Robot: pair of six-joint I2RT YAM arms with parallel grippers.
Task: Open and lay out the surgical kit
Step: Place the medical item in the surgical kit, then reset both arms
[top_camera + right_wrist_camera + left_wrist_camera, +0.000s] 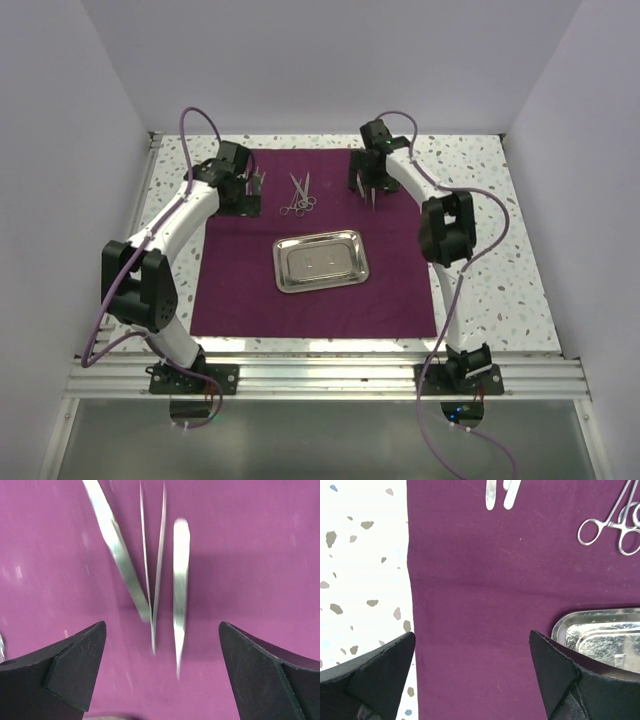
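The dark purple cloth wrap (pixel 320 300) lies spread flat on the table. A shiny steel tray (pixel 320 262) sits on its middle with nothing in it. Ring-handled scissors and forceps (pixel 299 195) lie on the cloth behind the tray. My left gripper (pixel 243 190) hangs open over the cloth's left edge (pixel 420 605), nothing between its fingers, and tweezer ends (pixel 500 492) lie ahead of it. My right gripper (pixel 162 630) stands open at the back right. Thin silver tweezers (pixel 180 590) lie blurred on the cloth between its fingers, untouched.
The speckled white tabletop (pixel 500 260) shows around the cloth, with white walls on three sides. An aluminium rail (pixel 320 375) runs along the near edge, where both arm bases are bolted. The tray's corner (pixel 600 630) sits just right of my left gripper's right finger.
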